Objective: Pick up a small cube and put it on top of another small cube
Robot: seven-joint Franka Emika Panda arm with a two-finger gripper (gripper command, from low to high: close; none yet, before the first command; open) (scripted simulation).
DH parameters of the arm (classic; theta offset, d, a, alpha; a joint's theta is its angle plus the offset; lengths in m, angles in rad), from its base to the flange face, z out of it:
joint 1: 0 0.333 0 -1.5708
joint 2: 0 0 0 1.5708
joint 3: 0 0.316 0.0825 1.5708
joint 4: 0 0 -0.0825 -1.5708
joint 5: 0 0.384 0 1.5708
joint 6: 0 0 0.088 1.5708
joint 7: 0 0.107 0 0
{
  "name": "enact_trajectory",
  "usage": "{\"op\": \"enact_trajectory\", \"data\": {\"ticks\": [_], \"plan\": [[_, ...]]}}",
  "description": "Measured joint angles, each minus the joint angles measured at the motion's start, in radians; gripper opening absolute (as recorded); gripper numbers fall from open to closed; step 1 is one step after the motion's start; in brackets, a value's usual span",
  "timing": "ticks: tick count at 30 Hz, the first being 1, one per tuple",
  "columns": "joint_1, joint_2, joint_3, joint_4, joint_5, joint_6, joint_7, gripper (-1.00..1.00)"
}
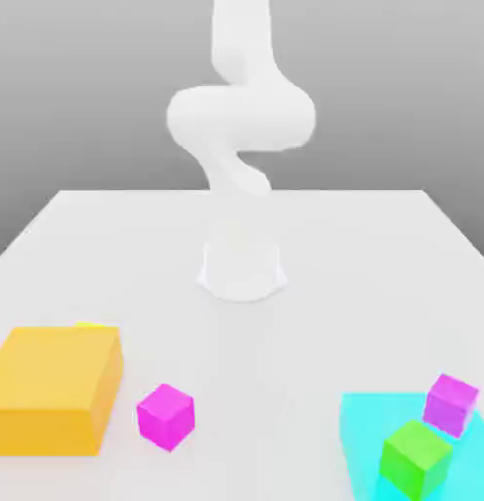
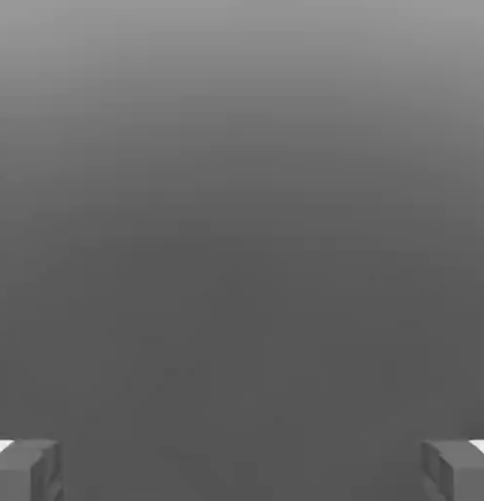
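Observation:
A small magenta cube [image 1: 165,416] sits alone on the white table [image 1: 285,342], toward the exterior view's left front. On a flat cyan slab [image 1: 368,431] at the right front rest a small purple cube [image 1: 451,401] and a small green cube [image 1: 415,458], close together. The white arm [image 1: 241,117] rises from its base [image 1: 242,269] at the table's middle and leaves the frame at the top. In the hand view my gripper [image 2: 242,470] is open, its grey fingertips [image 2: 25,468] far apart with nothing between them, against a plain grey background.
A large orange block [image 1: 55,391] lies at the exterior view's left front, just left of the magenta cube. A yellow object [image 1: 94,326] peeks out behind it. Bare table lies between the magenta cube and the cyan slab.

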State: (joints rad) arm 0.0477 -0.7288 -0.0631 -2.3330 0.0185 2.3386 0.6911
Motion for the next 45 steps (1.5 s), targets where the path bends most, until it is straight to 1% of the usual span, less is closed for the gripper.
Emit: {"op": "enact_trajectory", "data": {"ticks": [7, 13, 18, 22, 25, 29, 30, 32, 34, 40, 41, 45], "plan": [[0.123, 0.204, -0.169, -0.094, 0.064, 0.109, -0.318, 0.00], [0.202, 0.378, -0.285, -0.172, 0.129, 0.200, -0.592, 0.00], [0.246, 0.524, -0.356, -0.236, 0.182, 0.275, -0.819, 0.00], [0.250, 0.636, -0.384, -0.289, 0.209, 0.336, -0.991, 0.00], [0.234, 0.714, -0.395, -0.329, 0.203, 0.385, -1.100, 0.00], [0.206, 0.802, -0.412, -0.383, 0.134, 0.453, -1.198, 0.00], [0.202, 0.822, -0.408, -0.386, 0.136, 0.469, -1.217, 0.00], [0.192, 0.863, -0.391, -0.381, 0.172, 0.499, -1.257, 0.00], [0.165, 0.904, -0.353, -0.372, 0.223, 0.530, -1.299, 0.00], [0.036, 1.033, -0.187, -0.343, 0.385, 0.623, -1.422, 0.00], [0.014, 1.051, -0.161, -0.339, 0.405, 0.636, -1.436, -1.00], [0.014, 1.051, -0.161, -0.339, 0.405, 0.634, -1.436, -1.00]]}}
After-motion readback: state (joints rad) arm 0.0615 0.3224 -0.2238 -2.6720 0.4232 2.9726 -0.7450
